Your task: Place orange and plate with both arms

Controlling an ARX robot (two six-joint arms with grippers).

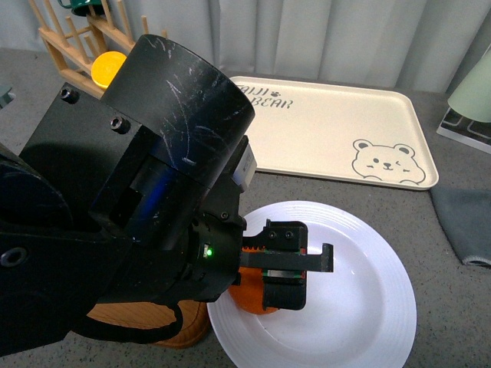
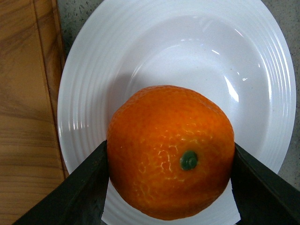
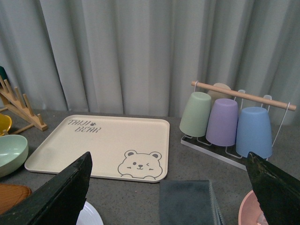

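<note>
My left gripper point(image 1: 285, 268) is shut on the orange point(image 2: 171, 150), one black finger point(image 2: 79, 187) on each side, with the green stem spot facing the wrist camera. It holds the orange just above the near-left part of the white ridged plate point(image 2: 93, 70). In the front view the orange point(image 1: 249, 297) peeks out under the gripper at the plate's point(image 1: 360, 307) left side. My right gripper point(image 3: 168, 197) is open and empty, held above the table. It faces the curtain, with a sliver of the plate point(image 3: 89, 216) below it. It is not in the front view.
A cream bear tray point(image 1: 337, 130) lies behind the plate. A wooden board point(image 1: 138, 318) is left of the plate. A grey cloth point(image 3: 187, 201), a pink bowl point(image 3: 251, 211) and a rack of cups point(image 3: 221, 122) are to the right. A pale green bowl point(image 3: 9, 152) and a wooden dish rack point(image 1: 69, 38) stand to the left.
</note>
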